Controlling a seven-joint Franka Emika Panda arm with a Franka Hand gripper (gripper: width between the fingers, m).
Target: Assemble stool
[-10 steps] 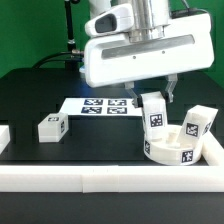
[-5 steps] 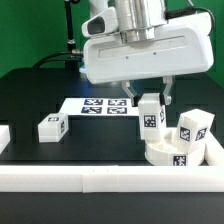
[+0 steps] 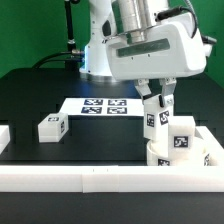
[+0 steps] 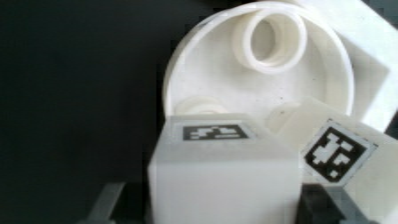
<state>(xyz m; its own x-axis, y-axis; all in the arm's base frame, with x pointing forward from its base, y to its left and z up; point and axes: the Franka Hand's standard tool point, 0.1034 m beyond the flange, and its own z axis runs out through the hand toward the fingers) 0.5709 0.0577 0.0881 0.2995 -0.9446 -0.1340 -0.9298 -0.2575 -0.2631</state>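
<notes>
Clasping a blocky white tagged leg (image 3: 155, 122), the tool (image 3: 156, 99) holds it upright over the round seat (image 3: 158, 158).

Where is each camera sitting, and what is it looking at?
Exterior view: sits off the arm, a little above the table, facing the seat, loose leg and marker board; shows the arm and its hand clamped on the held leg.
Wrist view: sits on the wrist, looking down at the held leg and seat; hardly any hand shows.
Both share: held leg, seat, and a second leg beside them.
</notes>
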